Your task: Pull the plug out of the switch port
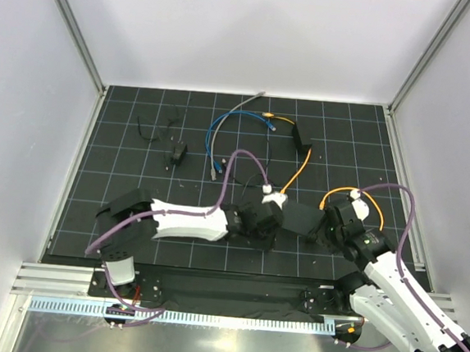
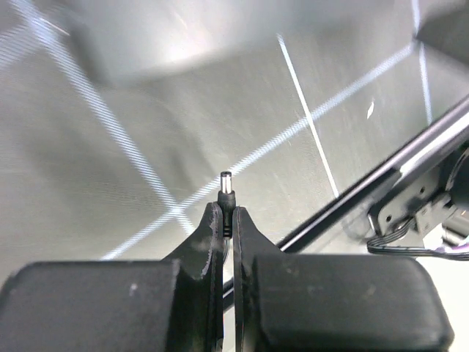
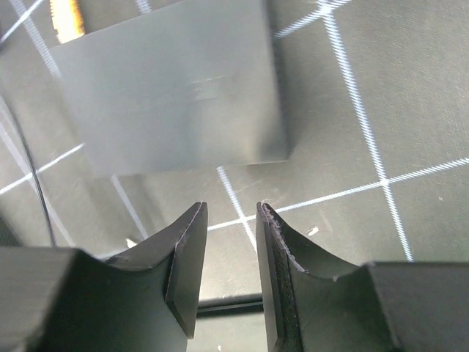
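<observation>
Matte black fingers (image 2: 209,242) fill the bottom of the left wrist view. The left tool (image 2: 227,214) is pinched tight on a tiny barrel connector (image 2: 226,187), a black sleeve with a shiny round metal tip poking out at 12 o'clock.

Over on the right wrist view, the right tool (image 3: 231,220) stands narrowly parted. Its black pads are curved and scuffed pale along the edges, and nothing sits between them. Just past them at 12 o'clock is the switch box (image 3: 168,95), flat, smooth-sided and rectangular, with a dull sheen.

From above, the left arm (image 1: 186,221) lies low, its white-shelled forearm stretched from 7 o'clock toward the middle. The right arm (image 1: 391,276) comes in from 5 o'clock, elbow bent, wrist aimed at 10 o'clock. The box rests between the two tools on the black, white-gridded tabletop (image 1: 361,146).

The thin orange cable (image 1: 302,167) snakes down from 12 o'clock to the box's 11 o'clock corner. The plug (image 1: 285,192) meets the box there, too small to tell whether it is seated.
</observation>
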### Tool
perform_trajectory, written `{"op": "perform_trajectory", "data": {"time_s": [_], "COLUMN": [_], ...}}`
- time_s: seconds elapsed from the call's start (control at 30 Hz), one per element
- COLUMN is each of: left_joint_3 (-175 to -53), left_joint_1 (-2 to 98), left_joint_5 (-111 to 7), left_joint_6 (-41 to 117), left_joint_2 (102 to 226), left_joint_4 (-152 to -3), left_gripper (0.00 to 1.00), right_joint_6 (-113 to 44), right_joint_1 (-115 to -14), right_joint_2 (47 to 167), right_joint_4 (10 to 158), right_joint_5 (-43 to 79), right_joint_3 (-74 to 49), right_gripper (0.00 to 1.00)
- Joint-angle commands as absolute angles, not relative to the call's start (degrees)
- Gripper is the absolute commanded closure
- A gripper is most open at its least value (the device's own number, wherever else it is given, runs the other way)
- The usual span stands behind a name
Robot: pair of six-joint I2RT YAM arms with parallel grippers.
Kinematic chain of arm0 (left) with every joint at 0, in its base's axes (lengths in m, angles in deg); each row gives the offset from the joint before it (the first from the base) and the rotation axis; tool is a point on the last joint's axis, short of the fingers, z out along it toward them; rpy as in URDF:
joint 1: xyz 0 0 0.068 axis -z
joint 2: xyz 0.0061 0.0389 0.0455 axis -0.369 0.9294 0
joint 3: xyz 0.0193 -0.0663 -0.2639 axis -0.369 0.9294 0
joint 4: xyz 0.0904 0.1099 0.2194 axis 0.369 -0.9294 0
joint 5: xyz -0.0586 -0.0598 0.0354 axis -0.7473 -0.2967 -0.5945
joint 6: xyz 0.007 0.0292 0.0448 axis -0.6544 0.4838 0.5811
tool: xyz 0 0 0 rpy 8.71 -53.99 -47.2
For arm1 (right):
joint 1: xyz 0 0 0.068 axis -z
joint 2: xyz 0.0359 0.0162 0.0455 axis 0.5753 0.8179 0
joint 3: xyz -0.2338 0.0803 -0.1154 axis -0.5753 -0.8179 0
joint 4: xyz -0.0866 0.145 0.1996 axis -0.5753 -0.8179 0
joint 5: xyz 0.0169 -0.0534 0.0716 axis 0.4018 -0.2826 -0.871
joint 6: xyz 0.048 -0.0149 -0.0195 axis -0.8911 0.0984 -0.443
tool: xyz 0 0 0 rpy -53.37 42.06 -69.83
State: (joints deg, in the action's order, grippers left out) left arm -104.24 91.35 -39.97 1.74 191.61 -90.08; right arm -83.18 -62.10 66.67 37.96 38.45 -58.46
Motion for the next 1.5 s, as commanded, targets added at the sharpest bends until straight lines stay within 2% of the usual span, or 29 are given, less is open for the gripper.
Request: {"op": "perform_trajectory", "data": {"time_s": [0.0,0.2,0.43,0.53,0.73,0.93,1.2,1.33,1.47], "left_joint_3": [-108.90,-115.84,-128.31,-135.78,-146.85,-151.96,-160.92,-165.15,-168.84], "left_joint_1": [86.28,77.13,69.30,67.01,63.14,58.93,55.32,53.91,52.34], "left_joint_5": [-35.72,-38.01,-43.54,-47.85,-51.18,-57.95,-60.25,-60.16,-59.98], "left_joint_6": [6.54,10.41,12.88,13.22,13.31,12.88,12.87,13.14,13.32], "left_joint_2": [185.80,182.81,186.58,190.53,198.61,207.13,218.47,223.31,227.18], "left_joint_4": [-98.44,-104.07,-107.50,-109.26,-110.59,-107.60,-107.33,-108.03,-109.09], "left_gripper": [1.00,1.00,1.00,1.00,1.00,1.00,1.00,0.97,0.89], "right_joint_6": [-77.63,-75.78,-70.07,-68.22,-64.96,-63.47,-62.32,-61.80,-61.10], "right_joint_1": [-62.10,-62.01,-61.84,-61.05,-55.43,-48.23,-44.70,-44.00,-42.68], "right_joint_2": [67.57,72.93,83.12,90.50,100.52,106.41,112.66,114.95,115.30], "right_joint_4": [36.87,41.44,48.75,49.19,49.63,50.42,51.74,51.39,50.86], "right_joint_5": [35.12,31.76,27.90,26.41,20.52,17.26,13.74,13.48,14.00], "right_joint_3": [-55.15,-51.82,-42.00,-36.10,-27.05,-22.82,-19.39,-18.33,-19.12], "right_gripper": [0.59,0.57,0.41,0.38,0.36,0.36,0.35,0.35,0.35]}}
